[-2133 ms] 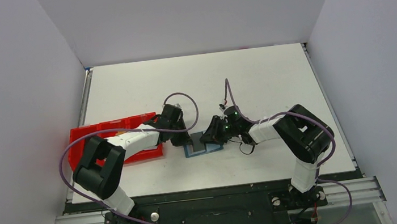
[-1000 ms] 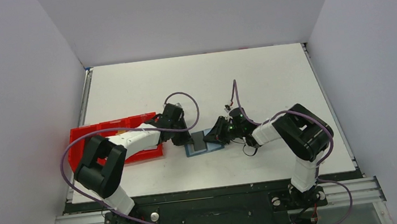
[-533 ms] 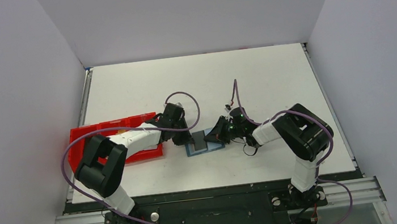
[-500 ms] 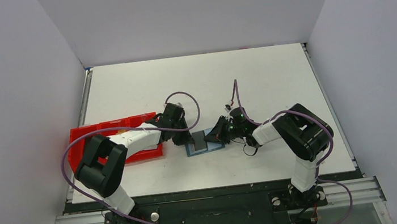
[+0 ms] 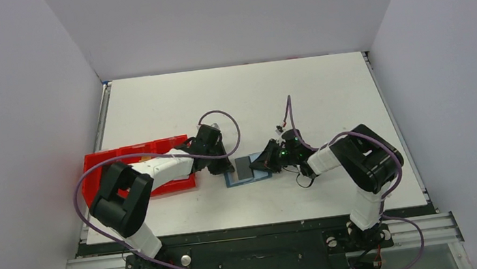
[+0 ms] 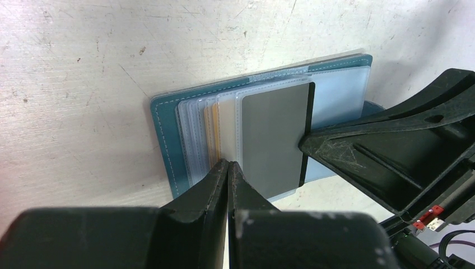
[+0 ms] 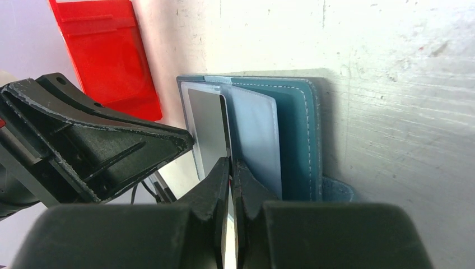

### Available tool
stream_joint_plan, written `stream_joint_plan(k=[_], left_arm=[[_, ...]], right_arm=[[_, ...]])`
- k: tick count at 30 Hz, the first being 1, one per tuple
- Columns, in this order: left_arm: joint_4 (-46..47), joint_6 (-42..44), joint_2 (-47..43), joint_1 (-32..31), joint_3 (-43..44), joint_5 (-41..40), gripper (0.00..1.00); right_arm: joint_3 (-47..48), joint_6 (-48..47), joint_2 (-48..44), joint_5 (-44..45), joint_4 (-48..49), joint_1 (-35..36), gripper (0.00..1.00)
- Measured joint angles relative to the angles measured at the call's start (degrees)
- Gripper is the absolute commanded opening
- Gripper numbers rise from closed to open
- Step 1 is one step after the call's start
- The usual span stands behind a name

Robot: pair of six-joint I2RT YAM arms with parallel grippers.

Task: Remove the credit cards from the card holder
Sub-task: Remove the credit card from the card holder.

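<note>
Closed left end effector point(image 5: 224, 170) is resting on the holder's point(image 5: 248, 179) 9 o'clock edge while right end effector point(image 5: 259, 166) is pinching the grey card point(image 5: 243, 167) at 3 o'clock.

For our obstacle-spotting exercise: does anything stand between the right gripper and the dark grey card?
Nothing visible: the right gripper is shut on the dark grey card. The left gripper, shut, sits at the card holder beside it.

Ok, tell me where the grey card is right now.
Top view, centre: the grey card lies on the open blue card holder, right of the red tray, its edge in the right claw.
</note>
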Motion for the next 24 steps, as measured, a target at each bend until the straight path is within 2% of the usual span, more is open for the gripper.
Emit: stream_joint_plan(k=[24], left_arm=[[-0.17, -0.13, 0.26, 0.39, -1.11, -1.57, 0.00]], right_arm=[[0.00, -5.62, -3.80, 2.08, -6.86, -2.10, 0.00]])
